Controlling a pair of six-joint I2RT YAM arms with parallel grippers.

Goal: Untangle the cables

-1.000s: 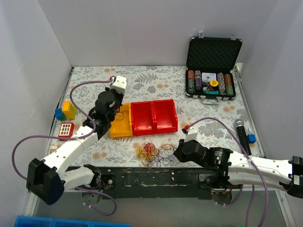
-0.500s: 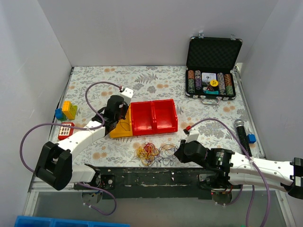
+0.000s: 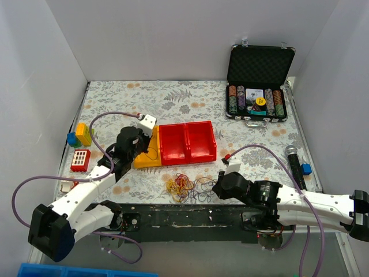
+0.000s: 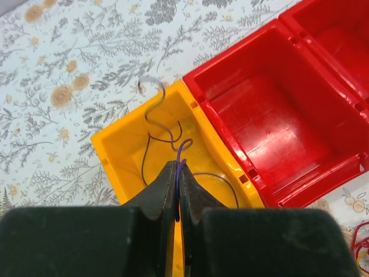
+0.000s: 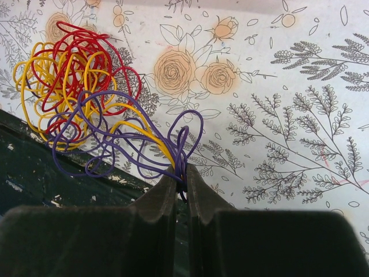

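On your table (image 3: 115, 98) the open chip case (image 3: 258, 81) sits at 1 o'clock. Red bins (image 3: 187, 141) are mid-table, w/ the yellow bin (image 3: 144, 161) touching at their 9 o'clock. Your L gripper (image 4: 177, 168) hangs over the yellow bin, jaws pinched tight on one purple cable (image 4: 182, 151); a few thin strands (image 4: 145, 153) lie in that bin. Your R gripper (image 5: 180, 176) is clamped on a purple loop (image 5: 200, 118) of the cable tangle (image 3: 187, 187), which is at 6 o'clock of the red bins, by the table's near edge.
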